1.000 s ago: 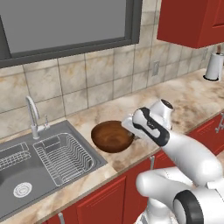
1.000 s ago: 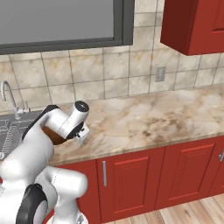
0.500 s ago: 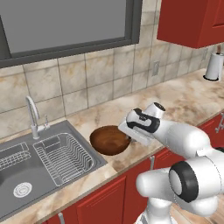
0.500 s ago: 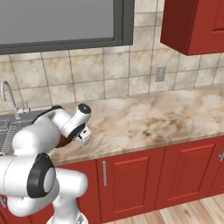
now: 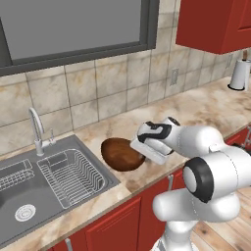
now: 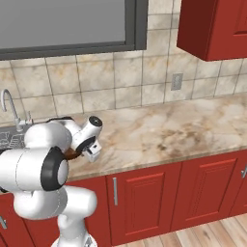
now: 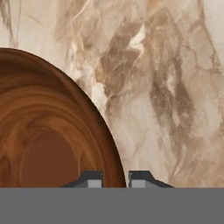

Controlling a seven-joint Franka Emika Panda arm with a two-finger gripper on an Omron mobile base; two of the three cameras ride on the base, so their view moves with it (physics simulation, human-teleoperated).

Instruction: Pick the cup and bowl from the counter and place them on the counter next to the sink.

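The dark brown wood-like bowl (image 5: 119, 154) is on the marbled counter (image 5: 201, 110), just right of the sink (image 5: 19, 193). It looks tipped, with the rim on my hand's side raised. My gripper (image 5: 139, 156) is at that right rim. In the hand view the two fingertips (image 7: 90, 180) stand close together astride the bowl's (image 7: 43, 127) rim, one inside and one outside, so the gripper (image 7: 114, 180) is shut on it. From the right, a sliver of bowl (image 6: 72, 154) shows under the gripper (image 6: 80, 151). The cup is out of view.
The sink holds a wire dish rack (image 5: 72, 177), with a curved faucet (image 5: 35, 128) behind it. A white paper-towel roll (image 5: 239, 74) stands far right on the counter. Bare marbled counter (image 6: 173, 128) stretches to the right of my hand. Red cabinet fronts (image 6: 144, 198) run below.
My elbow and forearm have risen, and the hand has stayed at the bowl's right rim. The fingers have closed in on the rim, and the bowl now looks tipped rather than flat.
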